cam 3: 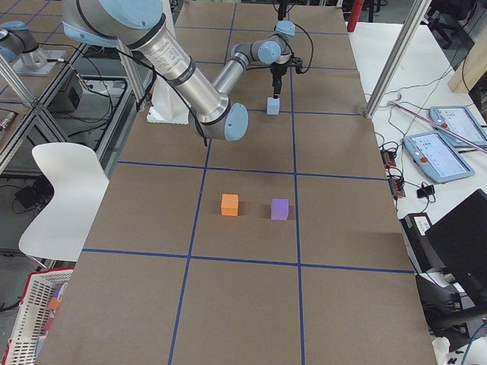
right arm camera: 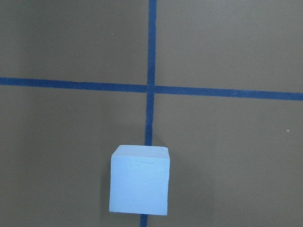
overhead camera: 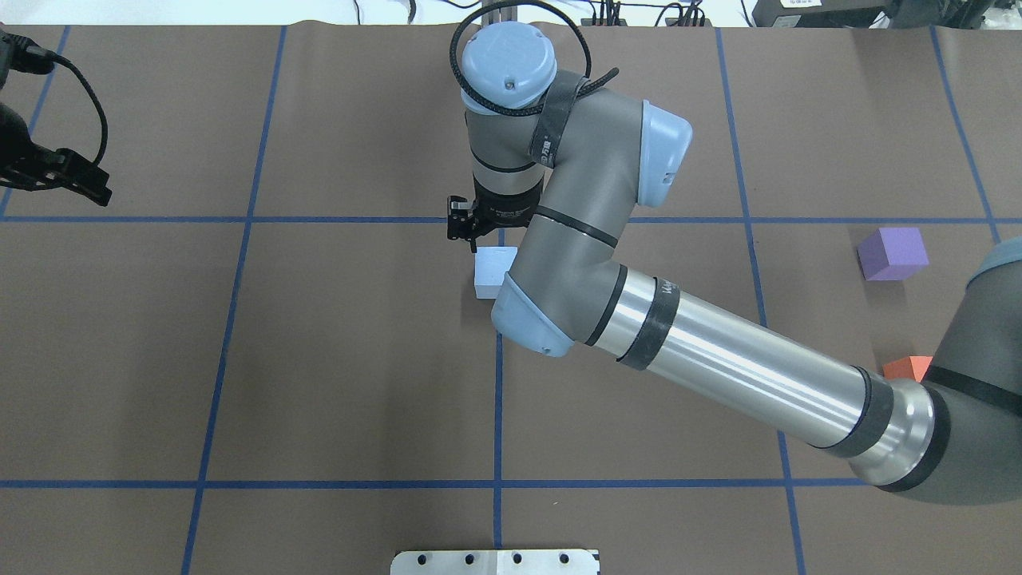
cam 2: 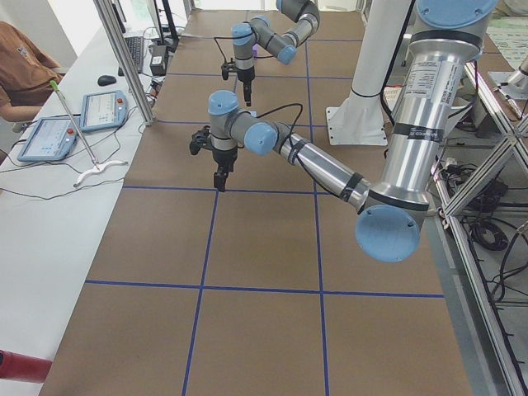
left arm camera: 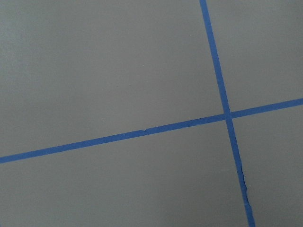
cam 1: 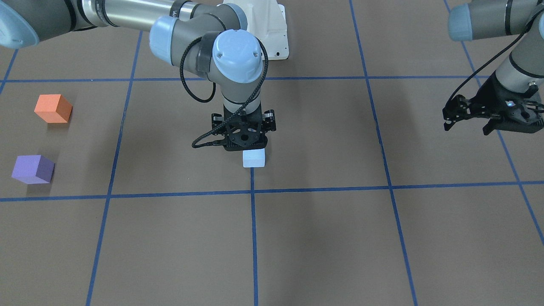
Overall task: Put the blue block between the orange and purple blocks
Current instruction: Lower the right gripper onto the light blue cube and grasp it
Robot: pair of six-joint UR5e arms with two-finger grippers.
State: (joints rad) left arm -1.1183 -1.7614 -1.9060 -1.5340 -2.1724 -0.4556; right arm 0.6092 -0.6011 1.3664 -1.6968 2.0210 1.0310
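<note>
- Exterior front-facing view has the right jaws pointing straight down just over the blue block (cam 1: 254, 158), toward its 12 o'clock edge. Their tips are hidden behind the black housing, but they stand apart.
- Right wrist-mounted view shows the block alone at 6 o'clock of the frame, sitting on a blue tape line (right arm camera: 151, 47). No finger shows beside it, so it looks not yet gripped.
- That block rests flat on the desk (cam 1: 323, 238), near its middle.
- From the block, in the front-facing view, the purple block (cam 1: 33, 169) lies at 9 o'clock and the orange block (cam 1: 53, 108) nearer 10 o'clock. Both are well apart from the blue one and near each other, with bare desk between them.
- Left jaws hang above the desk far out at 3 o'clock in that view, spread apart and holding nothing.
- Progress, as I judge it: only the approach is made. Gripping, lifting, carrying across and setting down in the gap are all left.
</note>
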